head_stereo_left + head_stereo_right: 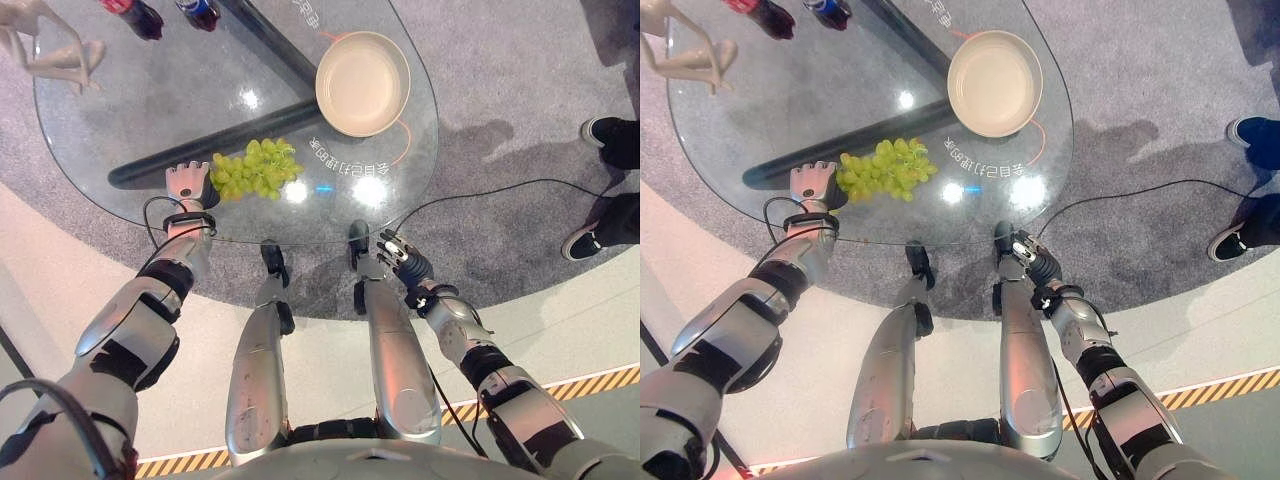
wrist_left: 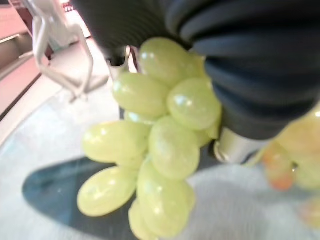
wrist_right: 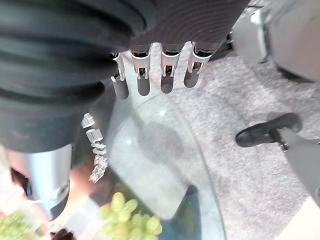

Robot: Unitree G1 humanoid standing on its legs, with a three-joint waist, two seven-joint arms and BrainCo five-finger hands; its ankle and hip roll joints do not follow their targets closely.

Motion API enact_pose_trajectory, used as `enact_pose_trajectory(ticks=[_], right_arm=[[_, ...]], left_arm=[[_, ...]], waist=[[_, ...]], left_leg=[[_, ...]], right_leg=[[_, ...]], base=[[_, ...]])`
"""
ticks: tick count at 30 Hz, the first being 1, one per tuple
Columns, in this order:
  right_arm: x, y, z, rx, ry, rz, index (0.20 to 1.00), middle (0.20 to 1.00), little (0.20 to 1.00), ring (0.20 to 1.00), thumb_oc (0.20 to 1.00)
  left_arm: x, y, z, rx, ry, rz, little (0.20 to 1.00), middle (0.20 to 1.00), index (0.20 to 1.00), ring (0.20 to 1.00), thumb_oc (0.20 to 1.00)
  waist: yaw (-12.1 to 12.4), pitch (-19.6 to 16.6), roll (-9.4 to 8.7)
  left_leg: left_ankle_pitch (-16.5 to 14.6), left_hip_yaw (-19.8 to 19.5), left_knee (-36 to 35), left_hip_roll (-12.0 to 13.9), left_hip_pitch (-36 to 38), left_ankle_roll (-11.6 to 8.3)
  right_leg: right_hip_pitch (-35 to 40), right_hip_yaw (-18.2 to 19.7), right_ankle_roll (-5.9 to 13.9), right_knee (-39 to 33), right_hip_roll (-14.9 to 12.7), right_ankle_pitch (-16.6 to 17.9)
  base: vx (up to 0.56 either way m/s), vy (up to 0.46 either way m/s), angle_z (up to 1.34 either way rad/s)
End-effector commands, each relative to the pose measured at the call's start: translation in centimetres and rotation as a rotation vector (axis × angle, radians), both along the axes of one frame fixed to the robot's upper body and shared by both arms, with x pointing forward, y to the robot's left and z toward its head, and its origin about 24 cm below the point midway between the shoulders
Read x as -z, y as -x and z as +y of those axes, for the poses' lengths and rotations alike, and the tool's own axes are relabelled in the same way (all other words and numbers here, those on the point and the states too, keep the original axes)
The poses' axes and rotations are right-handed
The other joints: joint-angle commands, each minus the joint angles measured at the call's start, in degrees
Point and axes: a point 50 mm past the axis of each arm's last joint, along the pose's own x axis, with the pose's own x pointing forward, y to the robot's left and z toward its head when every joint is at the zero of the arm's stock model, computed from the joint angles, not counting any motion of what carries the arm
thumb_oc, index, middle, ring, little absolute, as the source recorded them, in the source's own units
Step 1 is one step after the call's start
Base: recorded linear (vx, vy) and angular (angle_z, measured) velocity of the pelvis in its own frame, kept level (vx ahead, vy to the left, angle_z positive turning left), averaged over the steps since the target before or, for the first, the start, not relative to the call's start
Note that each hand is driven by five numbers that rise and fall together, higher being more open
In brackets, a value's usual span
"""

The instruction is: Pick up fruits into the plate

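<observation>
A bunch of green grapes [image 1: 257, 168] lies near the front of the rounded glass table [image 1: 120, 110]. My left hand [image 1: 186, 186] is at the bunch's left end, its fingers curled against the fruit. Seen from the left wrist, the grapes [image 2: 155, 145] press right up against the palm. The cream plate [image 1: 362, 82] stands empty at the table's far right, well apart from the bunch. My right hand [image 1: 404, 257] hangs just outside the table's near edge with straight fingers [image 3: 150, 75] and holds nothing. The right wrist view catches the grapes [image 3: 125, 220] above the glass.
A white figure-shaped stand [image 1: 50, 45] sits at the table's far left, with two bottles [image 1: 138, 15] beside it at the back. Dark table legs [image 1: 200, 150] cross under the glass. A person's shoes [image 1: 605, 130] are on the carpet at the right.
</observation>
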Motion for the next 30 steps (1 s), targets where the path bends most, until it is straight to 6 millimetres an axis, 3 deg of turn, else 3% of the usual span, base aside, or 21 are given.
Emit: enact_pose_trajectory(ticks=[1, 13, 25, 28, 30], right_arm=[[1.3, 2.1, -0.6, 0.001, -0.022, 0.013, 1.0, 1.0, 1.0, 1.0, 1.0], [1.1, 3.2, -1.0, 0.029, -0.036, -0.025, 1.0, 1.0, 1.0, 1.0, 1.0], [-5.2, 3.6, -1.3, -0.138, 0.021, -0.316, 1.0, 1.0, 1.0, 1.0, 1.0], [-8.4, 3.5, -3.1, -0.233, 0.127, -0.388, 1.0, 1.0, 1.0, 1.0, 1.0], [-9.5, 3.4, -3.7, -0.275, 0.177, -0.406, 1.0, 1.0, 1.0, 1.0, 1.0]], left_arm=[[-1.8, 0.8, 3.5, -0.09, 0.043, -0.122, 0.2, 0.2, 0.2, 0.2, 0.2], [-3.7, 1.8, 3.7, 0.007, 0.037, -0.235, 0.2, 0.2, 0.2, 0.2, 0.2], [-8.5, 4.6, 3.4, 0.282, -0.239, -0.2, 0.2, 0.2, 0.2, 0.2, 0.2], [-9.9, 5.9, 3.1, 0.393, -0.344, -0.169, 0.2, 0.2, 0.2, 0.2, 0.2], [-10.1, 6.3, 2.4, 0.455, -0.38, -0.146, 0.2, 0.2, 0.2, 0.2, 0.2]], waist=[[0.9, -1.3, 1.26], [1.7, -2.4, 1.68], [2.1, -11.5, 0.79], [2.9, -16.4, 0.41], [3.2, -18.1, 0.37]], left_leg=[[-4.0, -4.1, -0.9, -4.7, 2.6, 1.1], [-5.0, -3.8, -4.4, -4.1, 14.1, 0.79], [-6.4, -3.3, -8.1, -4.3, 24.1, 0.57], [-7.2, -3.6, -8.8, -4.5, 27.7, 0.68], [-7.5, -3.7, -9.1, -4.6, 29.0, 0.75]], right_leg=[[1.7, 0.6, 0.92, 0.3, 4.7, -2.5], [13.4, -0.7, 1.35, -2.3, 3.0, -4.0], [26.4, -2.1, 2.68, -9.8, 1.3, -3.5], [30.8, -3.0, 3.12, -11.6, 1.0, -3.6], [32.2, -3.3, 3.21, -12.2, 0.9, -3.6]], base=[[0.0, 0.0, 0.0], [0.04, 0.01, 0.04], [0.1, -0.019, 0.05], [0.2, -0.025, 0.13], [0.19, -0.003, 0.09]])
